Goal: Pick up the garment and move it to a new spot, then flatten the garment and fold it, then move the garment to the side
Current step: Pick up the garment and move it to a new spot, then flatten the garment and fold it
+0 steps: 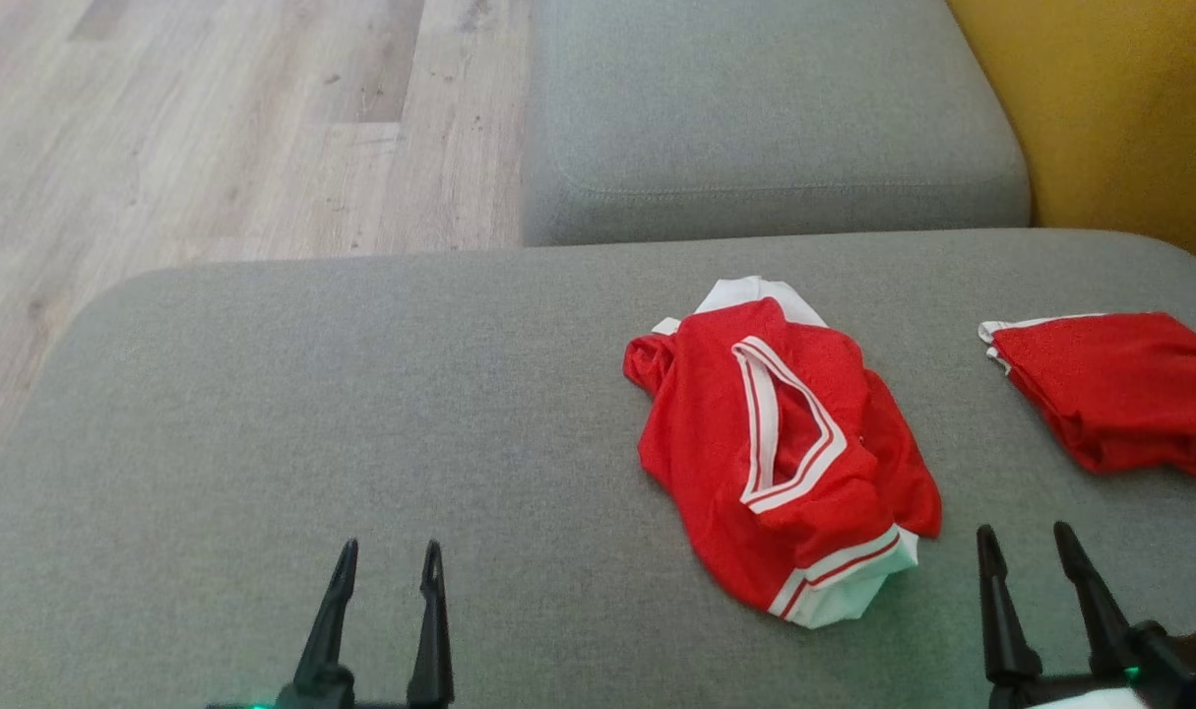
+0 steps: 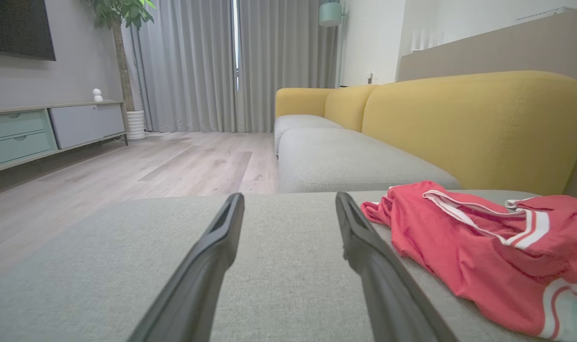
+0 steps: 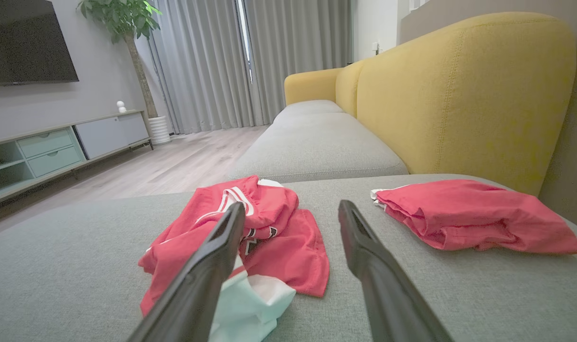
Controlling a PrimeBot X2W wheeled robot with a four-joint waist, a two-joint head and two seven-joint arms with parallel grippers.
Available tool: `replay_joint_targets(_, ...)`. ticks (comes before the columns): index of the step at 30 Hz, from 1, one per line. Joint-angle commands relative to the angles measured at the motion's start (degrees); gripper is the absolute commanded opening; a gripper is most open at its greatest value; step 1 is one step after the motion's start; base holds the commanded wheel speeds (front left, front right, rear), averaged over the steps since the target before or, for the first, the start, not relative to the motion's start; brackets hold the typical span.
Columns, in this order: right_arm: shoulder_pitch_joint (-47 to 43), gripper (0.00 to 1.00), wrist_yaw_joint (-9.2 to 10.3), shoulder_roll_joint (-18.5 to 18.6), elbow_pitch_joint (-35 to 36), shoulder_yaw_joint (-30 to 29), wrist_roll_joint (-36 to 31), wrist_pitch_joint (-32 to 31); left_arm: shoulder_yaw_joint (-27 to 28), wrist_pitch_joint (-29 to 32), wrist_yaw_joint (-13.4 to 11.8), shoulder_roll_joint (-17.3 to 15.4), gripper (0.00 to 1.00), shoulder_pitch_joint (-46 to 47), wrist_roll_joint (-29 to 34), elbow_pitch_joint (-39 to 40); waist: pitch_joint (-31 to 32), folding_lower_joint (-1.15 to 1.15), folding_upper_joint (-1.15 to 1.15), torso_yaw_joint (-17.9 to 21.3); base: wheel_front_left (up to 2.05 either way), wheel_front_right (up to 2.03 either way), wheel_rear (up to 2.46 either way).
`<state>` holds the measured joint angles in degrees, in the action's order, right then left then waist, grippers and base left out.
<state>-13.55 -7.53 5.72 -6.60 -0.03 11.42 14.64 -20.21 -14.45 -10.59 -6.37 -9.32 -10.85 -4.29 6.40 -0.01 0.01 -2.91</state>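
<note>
Lying crumpled, red white-trimmed garment (image 1: 706, 433)

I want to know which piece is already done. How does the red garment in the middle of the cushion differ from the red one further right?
The middle garment lies crumpled and bunched; the right garment is folded into a flat, compact bundle. The middle garment shows striped white trim and a white hem; the right garment shows just a sliver of white at one corner. Both are red and rest apart on the grey cushion.

Two red garments (image 1: 785, 463) (image 1: 1109, 389), two end effectors (image 1: 391, 544) (image 1: 1023, 528), two grey seat cushions (image 1: 312, 414) (image 1: 755, 108).
</note>
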Motion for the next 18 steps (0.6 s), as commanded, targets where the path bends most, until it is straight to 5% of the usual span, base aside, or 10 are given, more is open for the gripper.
replay_joint_targets(1,1.46,1.00,0.04,0.28,1.62,1.43,-0.74,0.36,2.49,-0.54,0.12,0.46,1.00,1.52,0.54,2.45,0.38,0.01,-0.01,-0.06,0.00,0.00,0.00)
replay_joint_targets(18,0.72,1.00,0.04,-0.24,1.84,1.96,-2.82,0.36,5.25,-0.54,2.45,2.83,1.00,-0.96,4.15,1.72,1.61,0.01,-0.01,-0.68,0.00,0.00,0.00)
